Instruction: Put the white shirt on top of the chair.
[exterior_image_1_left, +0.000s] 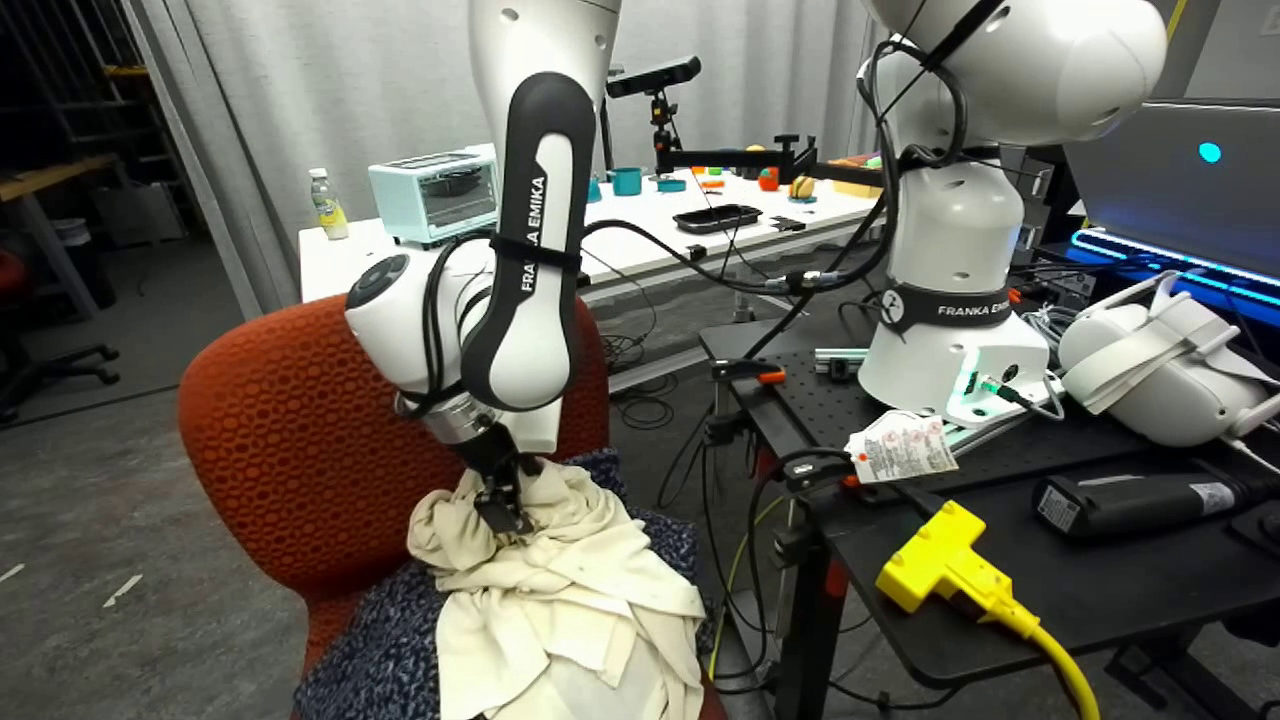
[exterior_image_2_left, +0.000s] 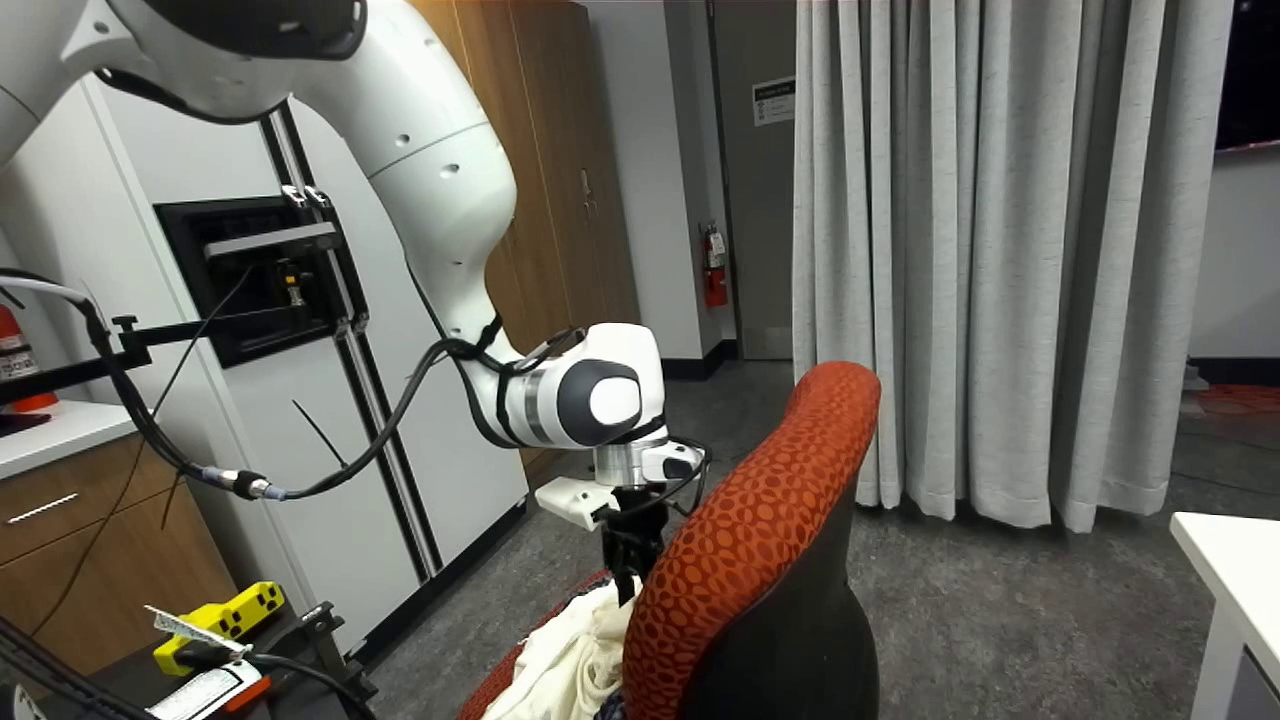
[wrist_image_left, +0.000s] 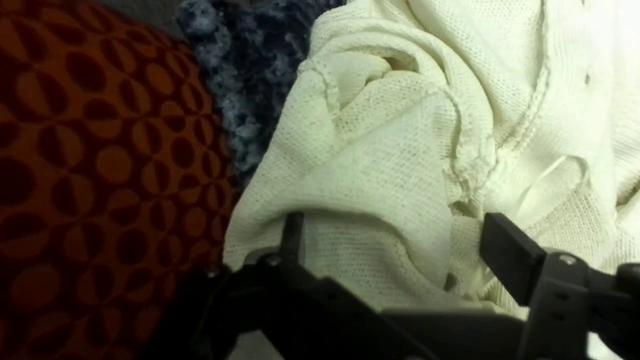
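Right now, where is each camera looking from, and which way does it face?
Wrist view: mounted by the open gripper, whose fingers show at the bottom, looking down at the cream knit shirt.
In an exterior view: in front of the red chair, facing it and the toaster oven beyond; the Franka arm and base show.
In an exterior view: behind the chair, off to one side, facing the wooden cabinet and door; the arm shows at picture left.
Both exterior views share the chair, shirt, arm, gripper and yellow power splitter.

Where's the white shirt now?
In an exterior view, the white shirt lies low, left of centre, on the red chair over dark blue cloth; in the wrist view, beneath the gripper.
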